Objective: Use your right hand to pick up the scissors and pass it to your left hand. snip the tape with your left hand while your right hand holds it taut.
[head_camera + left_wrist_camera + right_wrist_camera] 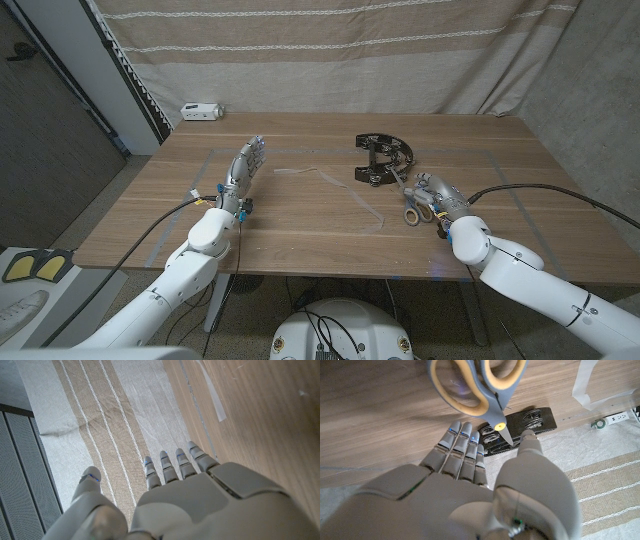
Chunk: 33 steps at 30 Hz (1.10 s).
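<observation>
One pair of scissors [414, 203], one strip of clear tape [340, 185], one black curved tambourine [384, 160], two hands on my feed. Scissors lie flat on the desk [300, 230] at about 3 o'clock from desk centre, grey blades, yellow-lined grey handle loops, blade tips toward the tambourine. My right hand [440, 200] sits just beside the scissors, fingers apart, gripping nothing; in the right wrist view the scissors [476, 385] lie just past the fingertips [460, 435]. My left hand [245, 165] is at 9 o'clock, fingers straight and spread, empty, well apart from the tape. White power strip [203, 111] at 11 o'clock by the curtain [330, 50]. Tambourine stands right behind the scissors.
</observation>
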Available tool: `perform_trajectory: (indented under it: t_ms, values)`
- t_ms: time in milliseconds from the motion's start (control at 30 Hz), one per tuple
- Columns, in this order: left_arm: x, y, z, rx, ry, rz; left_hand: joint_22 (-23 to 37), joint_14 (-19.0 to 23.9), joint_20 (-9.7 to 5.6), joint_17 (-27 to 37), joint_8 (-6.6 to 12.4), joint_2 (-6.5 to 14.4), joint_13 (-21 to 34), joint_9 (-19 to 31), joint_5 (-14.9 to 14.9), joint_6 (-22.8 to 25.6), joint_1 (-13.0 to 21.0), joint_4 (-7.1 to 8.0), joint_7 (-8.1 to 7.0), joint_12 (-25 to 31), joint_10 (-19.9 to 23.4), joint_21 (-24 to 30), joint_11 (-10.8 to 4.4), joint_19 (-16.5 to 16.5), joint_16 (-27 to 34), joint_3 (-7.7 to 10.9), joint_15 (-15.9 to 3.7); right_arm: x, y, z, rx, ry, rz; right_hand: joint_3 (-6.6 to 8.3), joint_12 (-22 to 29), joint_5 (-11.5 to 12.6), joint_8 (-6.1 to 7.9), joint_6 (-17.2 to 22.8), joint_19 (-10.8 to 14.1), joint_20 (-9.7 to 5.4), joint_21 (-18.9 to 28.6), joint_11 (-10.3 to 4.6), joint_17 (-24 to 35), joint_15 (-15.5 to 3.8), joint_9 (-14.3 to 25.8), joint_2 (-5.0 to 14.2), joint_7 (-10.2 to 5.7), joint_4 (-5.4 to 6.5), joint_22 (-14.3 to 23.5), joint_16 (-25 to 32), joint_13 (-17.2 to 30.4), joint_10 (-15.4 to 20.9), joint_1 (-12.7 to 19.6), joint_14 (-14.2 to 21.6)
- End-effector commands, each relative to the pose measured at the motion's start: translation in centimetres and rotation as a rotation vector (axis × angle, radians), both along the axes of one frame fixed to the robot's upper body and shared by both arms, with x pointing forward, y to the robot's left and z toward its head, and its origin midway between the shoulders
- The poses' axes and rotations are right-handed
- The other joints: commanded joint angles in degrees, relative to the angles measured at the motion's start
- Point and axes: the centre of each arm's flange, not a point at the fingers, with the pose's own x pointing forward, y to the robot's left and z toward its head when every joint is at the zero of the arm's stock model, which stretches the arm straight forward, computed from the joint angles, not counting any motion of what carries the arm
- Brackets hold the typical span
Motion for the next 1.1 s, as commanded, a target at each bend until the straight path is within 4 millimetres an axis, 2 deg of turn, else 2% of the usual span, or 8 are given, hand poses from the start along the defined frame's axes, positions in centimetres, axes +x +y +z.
perform_trajectory:
  t_ms: [33, 633, 800, 967, 1100]
  values:
    - [-0.02, 0.07, -0.19, -0.002, 0.004, 0.001, 0.15, -0.32, -3.75, 0.32, -0.10, -0.11, 0.17, 0.18, 0.46, 0.14, 0.57, 0.00, 0.00, -0.10, 0.09, 0.11, -0.01, 0.23, -0.15, -0.30, -7.70, 0.44, -0.02, 0.00, 0.004, 0.018, 0.011, 0.26, 0.67, -0.30, 0.06, -0.24, 0.94, 0.04, 0.40, -0.24, 0.36, -8.57, 0.34, 0.05, 0.39, -0.04, 0.20, 0.83, 0.28, 0.53, 0.89, 1.34]
    - [0.01, 0.04, -0.38, -0.006, 0.006, 0.000, 0.16, -0.32, -3.71, 0.32, -0.10, -0.07, 0.17, 0.18, 0.47, 0.14, 0.59, 0.02, -0.02, -0.11, 0.08, 0.11, 0.02, 0.20, -0.14, -0.43, -7.69, 0.95, 0.11, -0.12, 0.002, 0.048, 0.020, 0.76, 1.55, -0.66, 0.22, -0.23, 2.29, -1.03, 1.11, -0.95, 0.64, -9.09, 0.63, 0.33, 0.34, -0.35, 0.32, 2.53, 0.79, 2.17, 2.20, 4.38]
    - [0.04, 0.08, -0.46, -0.006, 0.007, 0.000, 0.16, -0.34, -3.71, 0.32, -0.12, -0.06, 0.17, 0.18, 0.47, 0.10, 0.60, 0.03, 0.03, -0.11, 0.07, 0.12, -0.04, 0.21, -0.15, -0.46, -7.68, 1.06, 0.09, -0.20, 0.002, 0.048, 0.020, 0.87, 2.52, -0.99, 0.56, 0.48, 2.59, -1.52, 1.36, -1.38, 0.78, -9.11, 0.77, 0.25, -0.05, -0.40, 0.37, 3.65, 0.95, 4.38, 2.73, 6.52]
    - [0.07, 0.11, -0.53, -0.007, 0.008, 0.001, 0.16, -0.35, -3.69, 0.32, -0.12, -0.05, 0.17, 0.18, 0.48, 0.11, 0.61, 0.03, -0.01, -0.12, 0.05, 0.13, -0.06, 0.22, -0.15, -0.50, -7.73, 1.14, 0.08, -0.26, 0.004, 0.050, 0.020, 1.19, 3.52, -1.49, 0.73, 0.88, 3.24, -2.86, 1.84, -2.33, 1.05, -9.35, 0.94, 0.49, -0.42, -0.41, 0.46, 5.43, 0.64, 7.40, 3.58, 9.89]
    - [0.09, 0.14, -0.56, -0.008, 0.009, 0.001, 0.16, -0.35, -3.75, 0.33, -0.12, -0.04, 0.17, 0.18, 0.48, 0.10, 0.61, 0.04, 0.00, -0.15, -0.01, 0.13, 0.00, 0.23, -0.15, -0.53, -7.68, 1.29, 0.15, -0.30, 0.004, 0.056, 0.021, 1.24, 3.92, -1.77, 0.87, 1.24, 3.58, -3.30, 2.10, -2.57, 1.14, -9.48, 1.01, 0.29, -0.46, -0.50, 0.52, 6.11, 0.44, 8.78, 4.00, 11.07]
